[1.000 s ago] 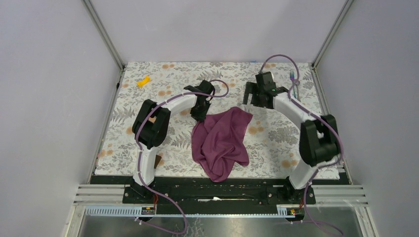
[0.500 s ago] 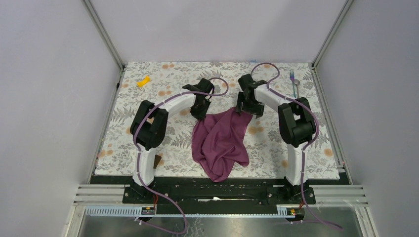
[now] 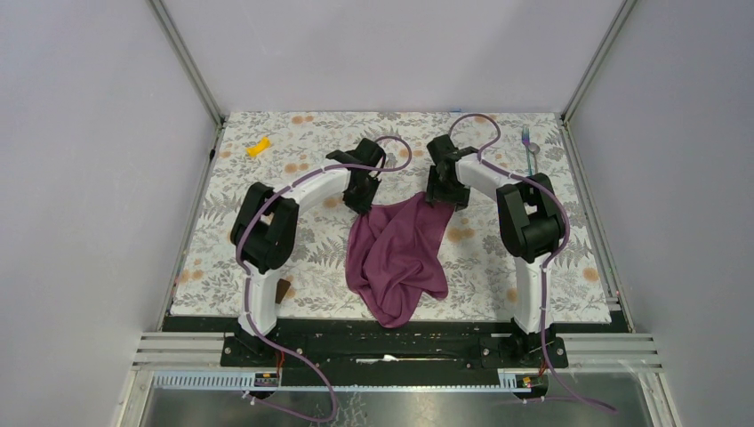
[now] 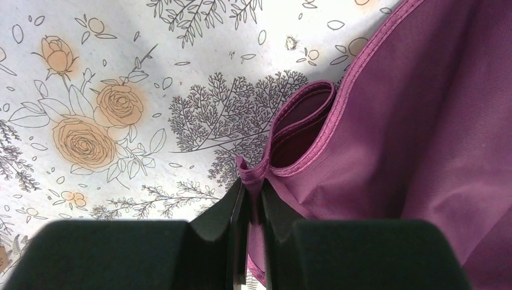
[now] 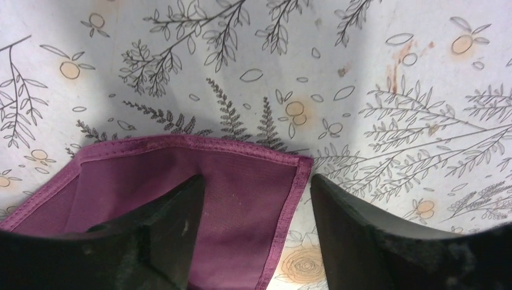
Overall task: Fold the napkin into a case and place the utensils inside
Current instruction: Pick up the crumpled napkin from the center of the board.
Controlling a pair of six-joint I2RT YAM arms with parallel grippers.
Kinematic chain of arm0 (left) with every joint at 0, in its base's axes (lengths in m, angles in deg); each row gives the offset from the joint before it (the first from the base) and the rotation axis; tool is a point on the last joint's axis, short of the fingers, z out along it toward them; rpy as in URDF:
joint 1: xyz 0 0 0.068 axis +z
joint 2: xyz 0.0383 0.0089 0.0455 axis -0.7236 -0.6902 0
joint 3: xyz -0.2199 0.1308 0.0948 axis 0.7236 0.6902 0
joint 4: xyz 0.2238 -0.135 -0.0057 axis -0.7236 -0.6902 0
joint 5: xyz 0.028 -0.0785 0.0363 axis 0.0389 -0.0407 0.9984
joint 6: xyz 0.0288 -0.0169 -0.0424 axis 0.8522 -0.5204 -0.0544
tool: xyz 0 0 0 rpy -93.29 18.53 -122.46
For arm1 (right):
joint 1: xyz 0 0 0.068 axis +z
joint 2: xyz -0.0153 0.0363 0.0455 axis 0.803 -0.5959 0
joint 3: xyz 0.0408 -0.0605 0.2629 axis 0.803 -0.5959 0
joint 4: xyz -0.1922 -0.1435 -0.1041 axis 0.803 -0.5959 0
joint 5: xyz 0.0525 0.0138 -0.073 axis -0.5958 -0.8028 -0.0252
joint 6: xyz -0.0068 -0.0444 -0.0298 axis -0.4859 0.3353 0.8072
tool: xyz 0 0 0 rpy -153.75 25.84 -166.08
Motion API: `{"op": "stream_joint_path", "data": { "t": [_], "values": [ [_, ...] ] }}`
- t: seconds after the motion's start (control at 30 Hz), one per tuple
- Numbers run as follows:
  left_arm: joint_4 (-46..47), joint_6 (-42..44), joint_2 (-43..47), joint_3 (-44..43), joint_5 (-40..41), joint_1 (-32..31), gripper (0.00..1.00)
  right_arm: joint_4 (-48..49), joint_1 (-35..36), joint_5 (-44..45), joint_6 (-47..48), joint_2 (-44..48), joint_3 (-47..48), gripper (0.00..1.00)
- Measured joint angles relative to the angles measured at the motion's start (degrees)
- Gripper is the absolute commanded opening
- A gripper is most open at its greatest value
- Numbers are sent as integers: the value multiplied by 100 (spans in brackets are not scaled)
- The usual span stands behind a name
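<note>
The plum-magenta napkin (image 3: 398, 253) lies crumpled in the middle of the table. My left gripper (image 3: 360, 203) is shut on its far left corner (image 4: 253, 172). My right gripper (image 3: 442, 199) is open, its fingers (image 5: 181, 211) straddling the napkin's far right corner (image 5: 253, 181), one over the cloth and one beside its hem. A fork (image 3: 528, 148) with a bluish handle lies at the far right of the table. The spoon lies beside it. No folded case is present.
A small yellow piece (image 3: 259, 147) lies at the far left. A small brown block (image 3: 283, 290) sits near the left arm's base. The floral table mat (image 3: 267, 249) ends at metal rails in front and grey walls on the other sides.
My right arm has come down over the napkin's far right corner. My left gripper has kept its hold and barely moved.
</note>
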Motion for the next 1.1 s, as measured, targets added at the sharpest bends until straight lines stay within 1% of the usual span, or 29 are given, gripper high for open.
{"op": "stream_joint_path", "data": {
  "t": [0.13, 0.27, 0.4, 0.47, 0.53, 0.57, 0.6, 0.63, 0.67, 0.7, 0.73, 0.77, 0.83, 0.9, 1.1],
  "values": [
    [0, 2, 63, 0, 0, 0, 16, 247, -79, -20, 157, 42, -131, 43],
    [0, 2, 125, 0, 9, 2, 15, 623, -254, -127, 221, 284, -538, 25],
    [0, 2, 186, 0, 50, 0, 13, 988, -391, -273, 251, 461, -833, 6],
    [20, 2, 240, 22, 63, 0, 12, 1108, -415, -275, 321, 470, -857, 0],
    [52, 4, 328, 70, 87, 2, 12, 1207, -422, -275, 413, 470, -861, 0],
    [66, 4, 365, 87, 103, 2, 12, 1235, -422, -278, 466, 470, -861, 1],
    [103, 4, 409, 114, 125, 2, 11, 1244, -422, -280, 503, 470, -861, 8],
    [111, 4, 442, 129, 144, 0, 11, 1250, -422, -284, 549, 470, -861, 20],
    [140, 4, 476, 151, 162, 2, 11, 1252, -422, -299, 581, 470, -861, 36],
    [149, 4, 496, 160, 173, 2, 11, 1248, -420, -326, 614, 470, -855, 47],
    [155, 4, 514, 168, 179, 2, 11, 1224, -417, -350, 619, 470, -839, 54],
    [164, 4, 518, 173, 184, 0, 10, 1174, -413, -376, 649, 470, -813, 60],
    [179, 4, 520, 175, 184, 2, 10, 966, -393, -426, 715, 470, -748, 68],
    [179, 4, 520, 181, 184, 2, 10, 686, -374, -546, 769, 455, -625, 72],
    [181, 4, 520, 186, 168, 2, 10, -74, -341, -732, 944, 50, 273, 75]
  ]
}}
